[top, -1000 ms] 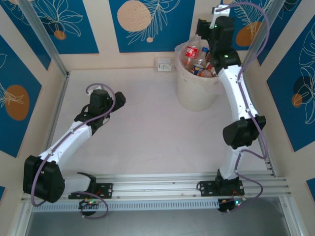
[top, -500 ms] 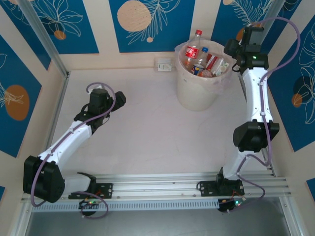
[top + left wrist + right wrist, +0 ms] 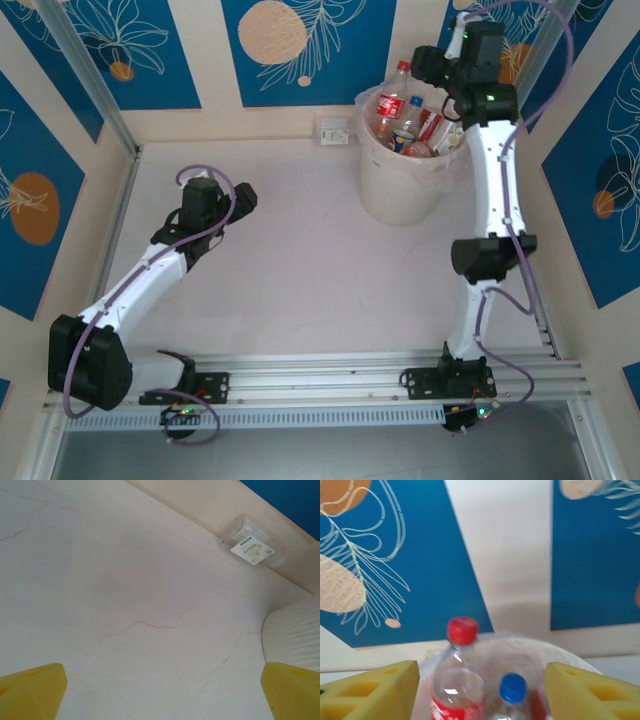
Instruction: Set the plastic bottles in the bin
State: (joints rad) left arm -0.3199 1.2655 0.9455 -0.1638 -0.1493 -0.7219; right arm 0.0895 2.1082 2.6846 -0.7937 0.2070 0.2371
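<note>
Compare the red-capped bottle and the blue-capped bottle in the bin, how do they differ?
The red-capped bottle stands taller than the blue-capped bottle, with its cap well above the other's. The red-capped bottle has a red cap and red label; the blue-capped bottle has a blue cap. Both are clear plastic, cap-up, inside the bin.

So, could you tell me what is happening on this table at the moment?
The robot is putting plastic bottles into the cream bin at the far right of the table. The bottles in sight all sit inside the bin, and a red-capped one stands tallest. The right gripper hovers over the bin, open and holding nothing. The left gripper hangs over the table on the left, also open and empty.
</note>
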